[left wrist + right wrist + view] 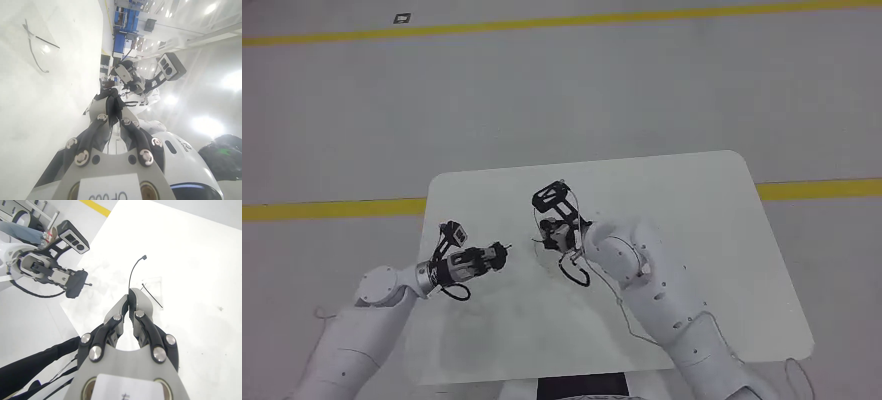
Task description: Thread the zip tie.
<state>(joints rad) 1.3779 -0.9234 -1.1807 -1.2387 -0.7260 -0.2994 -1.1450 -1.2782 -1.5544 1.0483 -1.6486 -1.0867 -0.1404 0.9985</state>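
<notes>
Right gripper [129, 296]: jaws pressed together, pinching the zip tie [132, 270] at its tail end. The black strap rises out from between the tips in a gentle arc. Its small square head is free at the far end, in the air over the table [189, 256].

Left gripper [84, 284]: tips wrapped in black covers, jaws closed. A short black stub [88, 284] with a small square end pokes out past the tips. It looks like a zip tie end, but I cannot tell for sure.

From the top view, both grippers are over the left part of the table, tips facing each other, near but apart. Stub and zip tie head are not touching.

A second tie [152, 296], straight and black, lies flat on a clear sheet [156, 282] on the table, just beside the right gripper's tips.
</notes>
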